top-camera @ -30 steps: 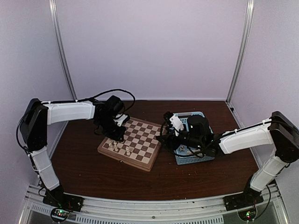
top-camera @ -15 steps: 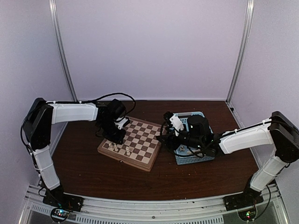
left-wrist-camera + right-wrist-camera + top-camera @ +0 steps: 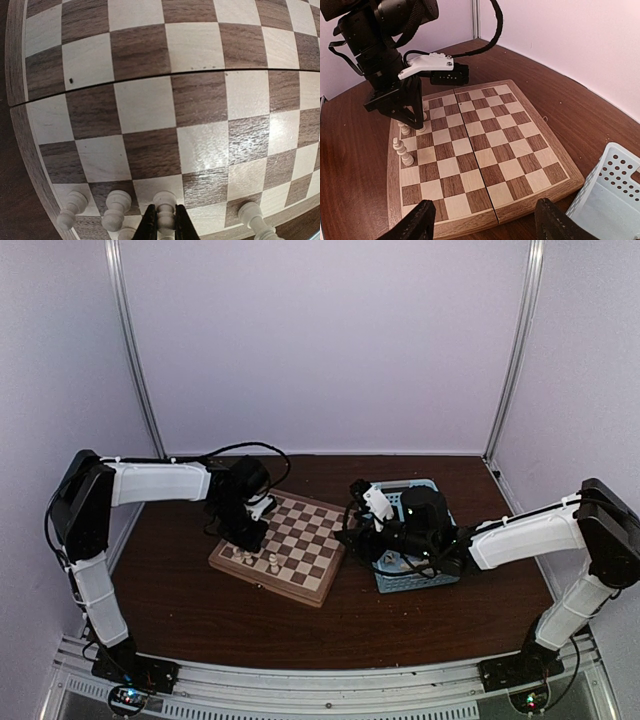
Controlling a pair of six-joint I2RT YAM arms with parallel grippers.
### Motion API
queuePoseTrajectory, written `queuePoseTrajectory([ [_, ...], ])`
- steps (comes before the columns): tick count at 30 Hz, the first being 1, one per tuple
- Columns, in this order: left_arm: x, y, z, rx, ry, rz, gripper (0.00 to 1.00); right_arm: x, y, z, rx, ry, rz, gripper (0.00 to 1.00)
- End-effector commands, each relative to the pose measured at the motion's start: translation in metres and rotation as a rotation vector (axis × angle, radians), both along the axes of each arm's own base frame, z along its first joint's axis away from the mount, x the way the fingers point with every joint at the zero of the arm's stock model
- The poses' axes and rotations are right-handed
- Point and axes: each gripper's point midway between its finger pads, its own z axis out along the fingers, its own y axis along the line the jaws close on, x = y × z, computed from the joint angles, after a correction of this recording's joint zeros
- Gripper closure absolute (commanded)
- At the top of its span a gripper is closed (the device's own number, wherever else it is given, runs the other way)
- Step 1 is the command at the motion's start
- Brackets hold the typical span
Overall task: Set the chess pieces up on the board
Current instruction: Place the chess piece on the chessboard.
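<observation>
Item under inspection: the square, thick wooden chessboard [image 3: 305,540], tan and brown checks inside a light rim, lies flat and turned at an angle at the middle of the surface, between the two arms. Only a handful of small cream-white turned chess pieces [image 3: 116,207] stand on it, all along the edge nearest the left arm. One more cream-white piece [image 3: 165,200] is clamped between the closed fingers of the left gripper [image 3: 165,217], low over that same row; whether it has touched down I cannot tell. No dark brown piece is on the board, and nearly every square is bare.

Judgement: the task is at an early stage. Most of the light set and all of the dark set are outstanding.

The right gripper [image 3: 487,227] hangs off the board's opposite side, fingers spread wide with nothing between them. Just beside it sits a light-blue perforated plastic basket [image 3: 612,182]. Its contents cannot be made out.

The surface [image 3: 200,615] is a dark brown wooden tabletop. Pale lilac walls [image 3: 330,340] enclose it on three sides, with grey metal uprights [image 3: 135,360] at the back corners. A metal rail [image 3: 330,685] along the near edge carries the arm bases.
</observation>
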Motion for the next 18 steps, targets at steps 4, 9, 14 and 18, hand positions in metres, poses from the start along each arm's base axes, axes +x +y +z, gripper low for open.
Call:
queuePoseTrajectory([
  [4, -0.001, 0.006, -0.005, 0.05, -0.011, -0.008, 0.85, 0.001, 0.003, 0.001, -0.007, -0.003, 0.01, 0.29],
  [9, 0.005, 0.002, 0.004, 0.037, -0.032, -0.013, 0.79, 0.001, 0.004, -0.001, -0.012, 0.004, 0.017, 0.29],
  [14, 0.01, -0.004, 0.015, 0.015, -0.048, -0.022, 0.76, 0.001, 0.005, -0.001, -0.015, 0.008, 0.017, 0.3],
  [18, 0.01, -0.009, 0.021, -0.006, -0.052, -0.03, 0.76, 0.002, 0.004, -0.002, -0.018, 0.008, 0.015, 0.3],
])
